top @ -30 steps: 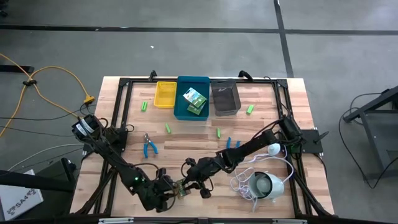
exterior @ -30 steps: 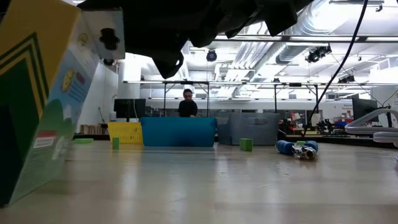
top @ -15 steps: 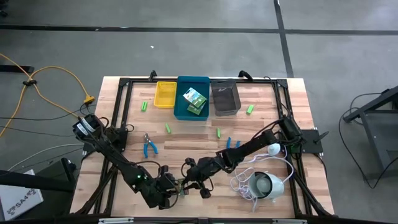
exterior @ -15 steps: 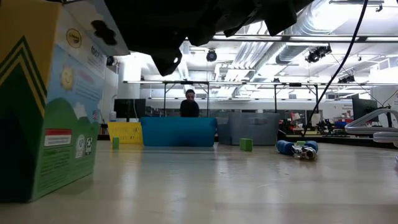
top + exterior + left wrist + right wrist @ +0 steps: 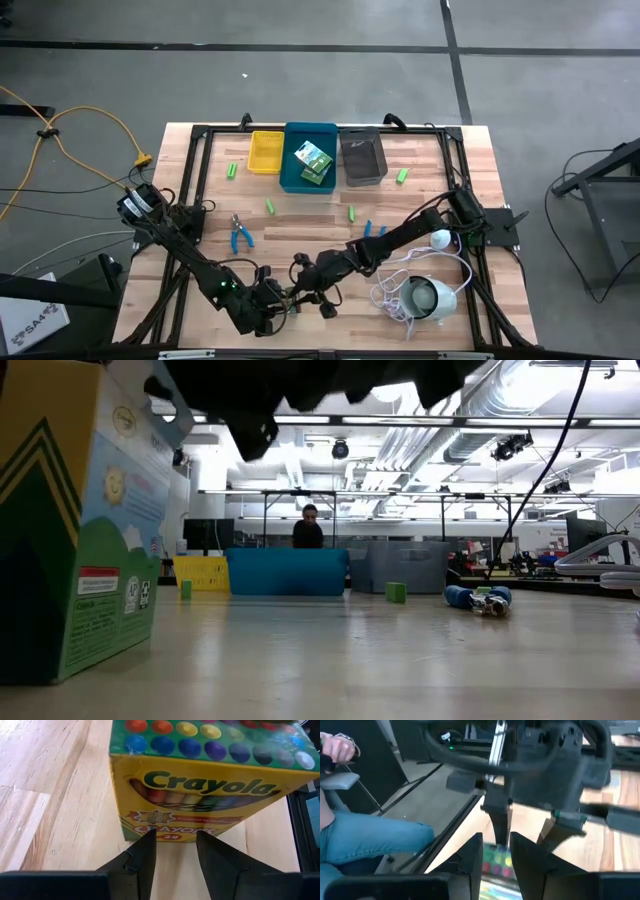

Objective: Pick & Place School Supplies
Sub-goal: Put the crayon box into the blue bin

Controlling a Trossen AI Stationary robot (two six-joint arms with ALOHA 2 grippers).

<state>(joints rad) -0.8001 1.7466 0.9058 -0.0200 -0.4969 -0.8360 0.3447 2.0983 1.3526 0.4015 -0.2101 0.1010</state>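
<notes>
Low view — wood tabletop (image 5: pixel 400 650) | lab room, person (image 5: pixel 308 528) | jaws: cannot tell

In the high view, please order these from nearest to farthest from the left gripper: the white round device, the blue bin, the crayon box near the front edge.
From the left gripper:
1. Crayon box, right beside it at the front edge.
2. White round device, front right.
3. Blue bin, at the back, middle.

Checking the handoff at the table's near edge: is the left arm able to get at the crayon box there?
Probably yes. The crayon box stands right ahead of the left gripper, jaws apart, with only bare wood between. The right gripper hovers close and may crowd it.
</notes>
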